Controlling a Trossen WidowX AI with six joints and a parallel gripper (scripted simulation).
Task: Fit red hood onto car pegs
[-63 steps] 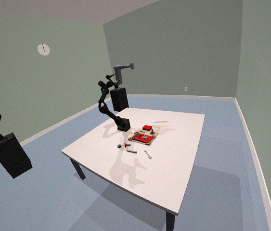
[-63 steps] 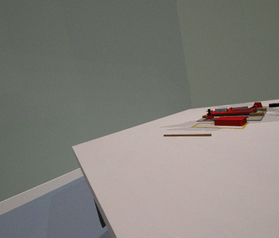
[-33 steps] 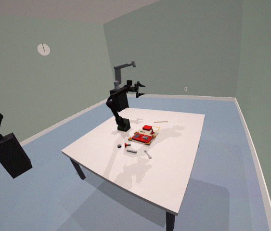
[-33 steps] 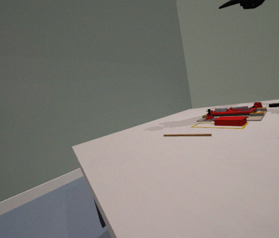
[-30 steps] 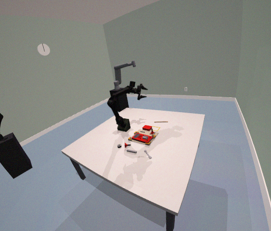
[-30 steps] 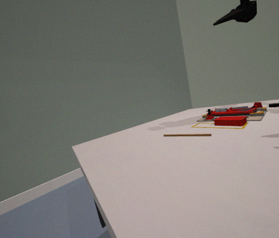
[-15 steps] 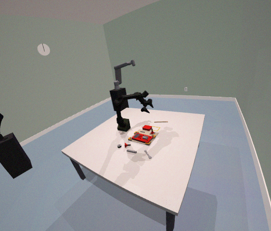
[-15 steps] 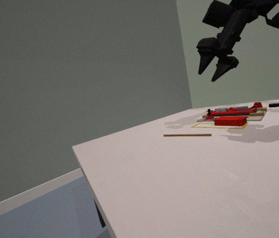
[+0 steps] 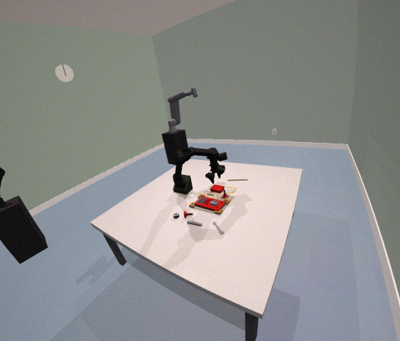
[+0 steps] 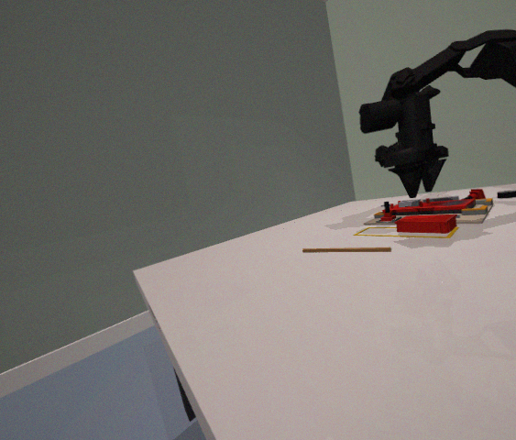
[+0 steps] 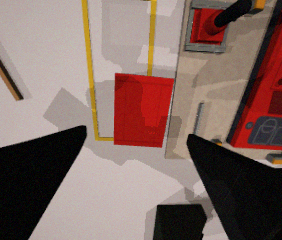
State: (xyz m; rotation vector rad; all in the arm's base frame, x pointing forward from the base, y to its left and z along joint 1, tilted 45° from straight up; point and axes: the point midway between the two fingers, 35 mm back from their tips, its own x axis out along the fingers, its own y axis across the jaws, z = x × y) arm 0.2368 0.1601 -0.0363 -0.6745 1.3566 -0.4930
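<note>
The red hood (image 9: 217,188) (image 10: 426,224) (image 11: 142,110) lies roof up beside the jig's beige board (image 10: 473,219) (image 11: 191,80), across one end of a yellow outline (image 10: 375,235) (image 11: 90,65). The red chassis (image 9: 221,206) (image 10: 437,208) (image 11: 266,105) sits in the jig, with a grey engine block (image 9: 214,202) (image 10: 409,203) on its deck. The pegs are too small to make out. My gripper (image 9: 216,180) (image 10: 420,193) (image 11: 138,134) is open and empty, pointing down above the table. In the wrist view the hood shows between and beyond the fingertips. Its corner holes are not visible.
A red piece with a black post (image 9: 224,195) (image 10: 387,217) (image 11: 208,25) stands on the board near the hood. A brown stick (image 9: 237,180) (image 10: 346,249) lies beyond the outline. A black wheel (image 9: 175,215), a grey rod (image 9: 194,223) and a grey double-ended part (image 9: 218,227) lie on the side of the chassis away from the hood.
</note>
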